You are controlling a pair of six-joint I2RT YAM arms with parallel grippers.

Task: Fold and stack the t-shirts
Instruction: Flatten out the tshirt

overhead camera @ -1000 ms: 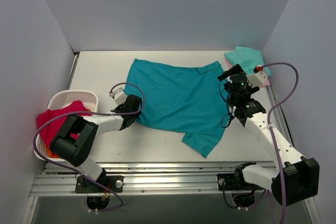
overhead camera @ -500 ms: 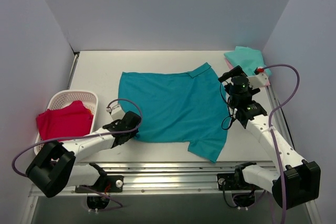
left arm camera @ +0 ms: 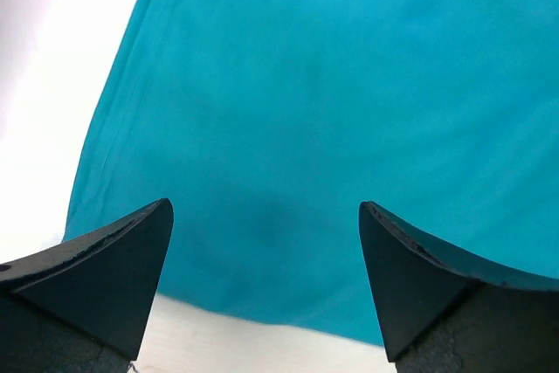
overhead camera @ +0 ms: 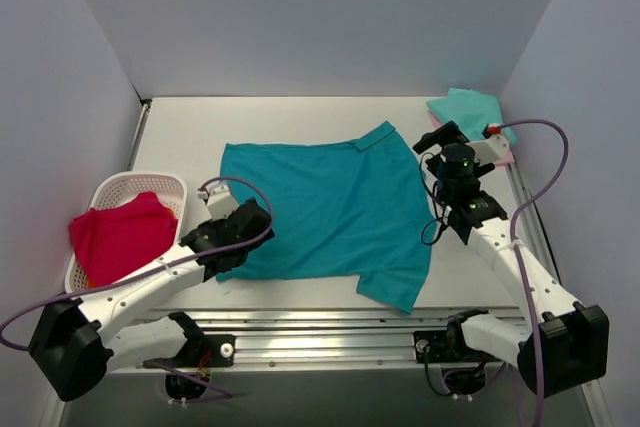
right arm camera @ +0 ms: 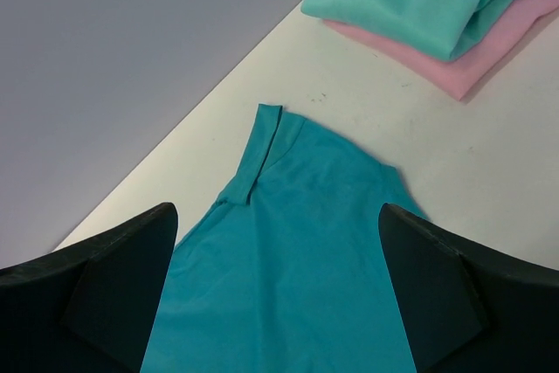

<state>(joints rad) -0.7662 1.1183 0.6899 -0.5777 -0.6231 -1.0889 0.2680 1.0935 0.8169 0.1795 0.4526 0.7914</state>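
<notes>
shirt [overhead camera: 330, 207], teal, spread flat mid-frame. my left gripper [left arm camera: 264, 216] at its lower left edge and right gripper [right arm camera: 278, 216] by its upper right corner both gape wide, holding nothing. i judge a shallow pinch could drag it crooked.

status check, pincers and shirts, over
Left pincer open, right pincer open, nothing held. Teal shirt spread out on table, not yet stacked. Mint shirt folded on pink shirt, far right corner. Nothing in the way.
</notes>
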